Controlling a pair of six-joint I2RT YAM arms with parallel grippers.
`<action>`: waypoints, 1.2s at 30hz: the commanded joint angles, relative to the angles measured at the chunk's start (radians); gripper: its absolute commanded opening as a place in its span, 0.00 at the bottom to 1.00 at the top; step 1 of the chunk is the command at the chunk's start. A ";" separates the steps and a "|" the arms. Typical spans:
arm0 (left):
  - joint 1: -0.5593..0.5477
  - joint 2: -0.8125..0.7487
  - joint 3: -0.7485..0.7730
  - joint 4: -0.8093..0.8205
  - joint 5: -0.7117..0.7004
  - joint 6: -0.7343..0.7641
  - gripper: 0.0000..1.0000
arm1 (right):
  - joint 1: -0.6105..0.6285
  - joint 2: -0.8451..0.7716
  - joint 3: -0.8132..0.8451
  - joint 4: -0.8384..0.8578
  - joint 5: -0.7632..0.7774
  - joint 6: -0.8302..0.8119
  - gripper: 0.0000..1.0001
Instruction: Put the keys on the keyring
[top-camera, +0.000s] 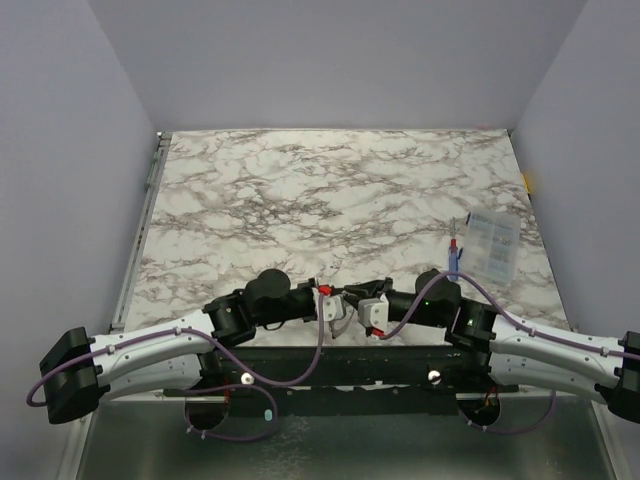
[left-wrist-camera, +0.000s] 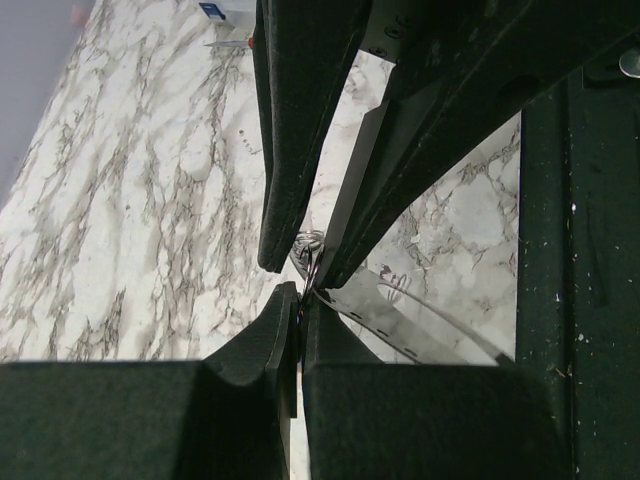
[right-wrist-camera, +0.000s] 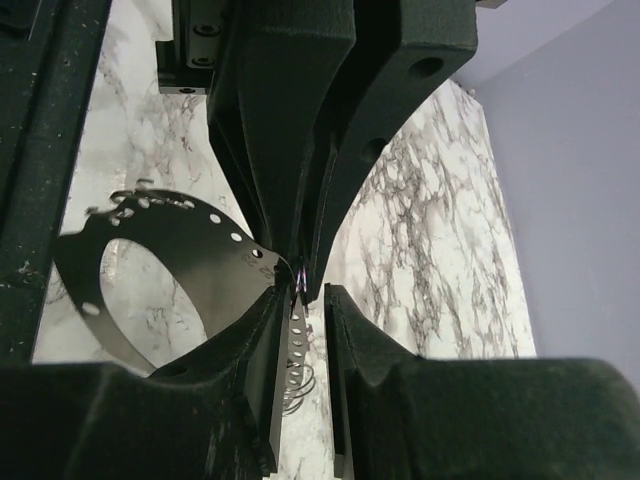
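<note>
Two hands are brought tip to tip at the lower centre of the top view, over the near edge of the table (top-camera: 330, 190). The left hand (left-wrist-camera: 298, 300) is closed, with something thin pinched at its tip, perhaps wire of the keyring (left-wrist-camera: 309, 246). That ring is seen between the slightly parted fingers of the right hand (right-wrist-camera: 307, 292); whether it is gripped cannot be told. A perforated metal band (right-wrist-camera: 200, 232) is seen curving just beside them.

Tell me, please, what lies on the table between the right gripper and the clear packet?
Top view: a blue-and-red stick beside the clear packet; otherwise marble table, partly under the right arm.
</note>
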 joint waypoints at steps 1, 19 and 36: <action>-0.005 0.008 0.043 0.001 -0.003 0.008 0.00 | 0.002 0.020 0.035 -0.011 0.007 -0.008 0.26; -0.008 0.013 0.057 -0.032 0.001 0.016 0.00 | 0.002 0.070 0.043 -0.013 0.070 -0.013 0.01; -0.008 -0.166 0.006 0.059 0.137 0.002 0.34 | 0.002 -0.135 -0.058 0.176 -0.002 -0.015 0.01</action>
